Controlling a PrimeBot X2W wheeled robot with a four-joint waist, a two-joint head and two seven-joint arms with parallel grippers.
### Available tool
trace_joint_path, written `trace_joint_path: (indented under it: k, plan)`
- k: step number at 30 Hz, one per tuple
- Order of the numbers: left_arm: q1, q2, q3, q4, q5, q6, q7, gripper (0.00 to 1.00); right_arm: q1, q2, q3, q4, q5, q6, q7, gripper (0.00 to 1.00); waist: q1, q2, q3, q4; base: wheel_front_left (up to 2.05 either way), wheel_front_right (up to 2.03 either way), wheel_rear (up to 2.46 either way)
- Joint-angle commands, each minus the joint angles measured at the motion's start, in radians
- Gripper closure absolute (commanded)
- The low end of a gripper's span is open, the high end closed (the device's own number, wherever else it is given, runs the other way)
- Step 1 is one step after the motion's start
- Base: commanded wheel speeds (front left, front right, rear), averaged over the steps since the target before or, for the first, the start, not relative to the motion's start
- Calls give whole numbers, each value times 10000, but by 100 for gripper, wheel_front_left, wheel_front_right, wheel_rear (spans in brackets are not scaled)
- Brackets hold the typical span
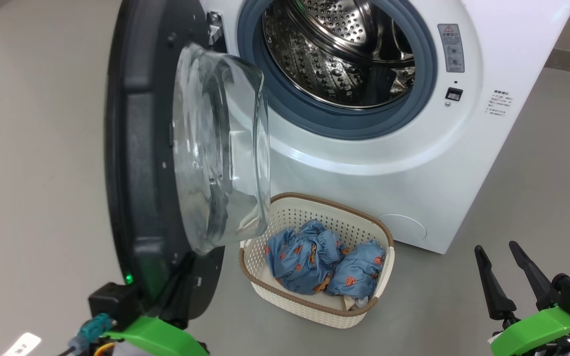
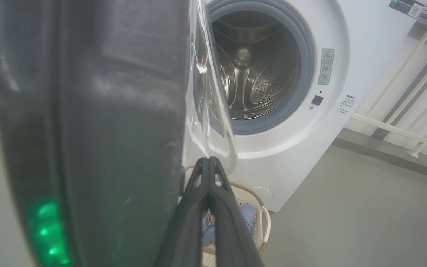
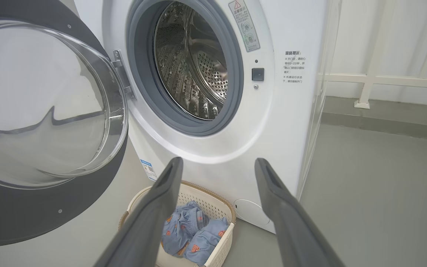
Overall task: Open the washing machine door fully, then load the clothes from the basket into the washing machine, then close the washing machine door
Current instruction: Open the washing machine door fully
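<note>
The washing machine door [image 1: 136, 148] stands swung out to the left, its glass bowl [image 1: 220, 148] facing the white washing machine [image 1: 389, 163] and its bare steel drum [image 1: 339, 49]. On the floor below the opening sits the basket [image 1: 379, 225], holding bunched light blue clothes [image 1: 314, 257]. My left gripper [image 2: 208, 160] is shut with nothing in it, its fingers close along the inner side of the door's lower rim [image 2: 106, 111], tips by the bowl's edge. My right gripper [image 1: 495, 246] is open and empty at the lower right, and points over the basket [image 3: 221, 241] toward the machine's front [image 3: 291, 129].
Grey floor [image 1: 512, 188] spreads to the right of the machine and basket. A pale railing [image 3: 384, 79] stands before the wall beyond the machine's right side. The open door blocks the room to the basket's left.
</note>
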Motion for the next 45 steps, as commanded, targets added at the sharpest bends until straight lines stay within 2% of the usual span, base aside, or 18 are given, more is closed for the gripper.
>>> trace_joint_path:
  k: [1,21,45]
  plan:
    - [-235,325,604,-278,-82,162,-131,100,-69,-255,165,-267,-59,54,-122,0,0,0,14,41,0,0,0]
    - [-1147,1248,2126,781,-301,547,-992,100,-278,-503,344,-296,-76,54,-122,0,0,0,430,277,0,0,0]
    - [-3529,2173,3352,4617,-493,294,-2550,100,-943,-1077,633,-407,-101,54,-122,0,0,0,1556,182,0,0,0]
